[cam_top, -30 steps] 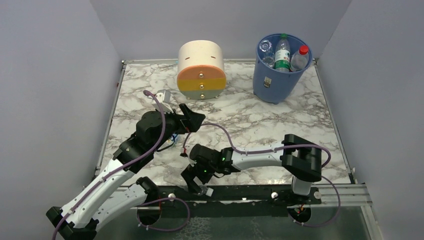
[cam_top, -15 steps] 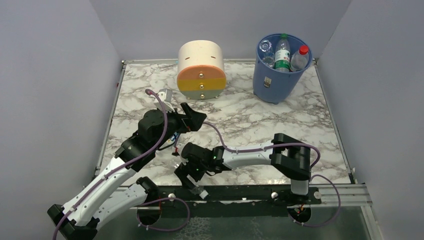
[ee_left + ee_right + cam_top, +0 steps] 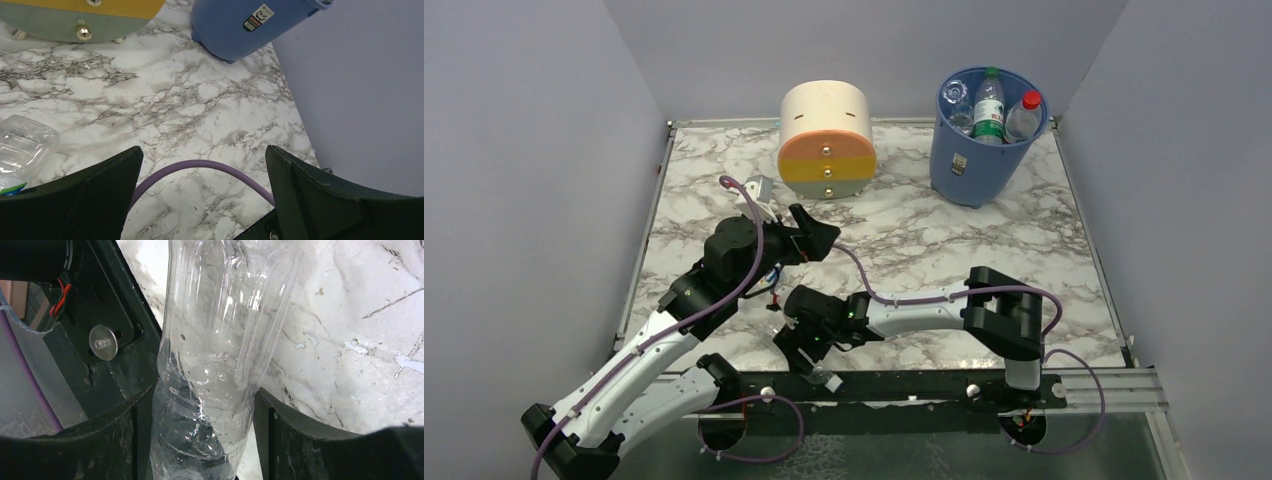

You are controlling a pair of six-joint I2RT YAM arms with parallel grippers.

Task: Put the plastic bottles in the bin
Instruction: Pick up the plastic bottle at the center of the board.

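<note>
A clear bottle (image 3: 210, 340) lies on its side on the marble desk (image 3: 924, 230) close to the near edge, beside the black rail. In the right wrist view its long axis runs straight away from the camera, in line with the fingers; neither its cap nor its base shows, so that view alone cannot tell which way the neck points. The right tool (image 3: 202, 395) has closed on it: both black fingers (image 3: 125, 440) press against its sides, and the thin wall looks creased at that waist. From above, the right tool (image 3: 799, 345) hides only the middle of this bottle; its neck and white cap stick out over the black rail. A second bottle (image 3: 25, 145), also clear and with a scrap of blue-green label, lies on the desk at the left edge of the left wrist view, its ribbed end turned toward the far side. The left tool (image 3: 202, 150) stands wide apart and grips nothing, with a purple cable (image 3: 200, 165) arching between its fingers. The bin (image 3: 969, 165) stands at the far right corner, well apart from both arms. It holds a green-labelled bottle (image 3: 989, 105) upright with cap up, a red-capped bottle (image 3: 1024, 115) leaning beside it, and another clear one. The drawer unit (image 3: 826, 140) stands left of the bin.
</note>
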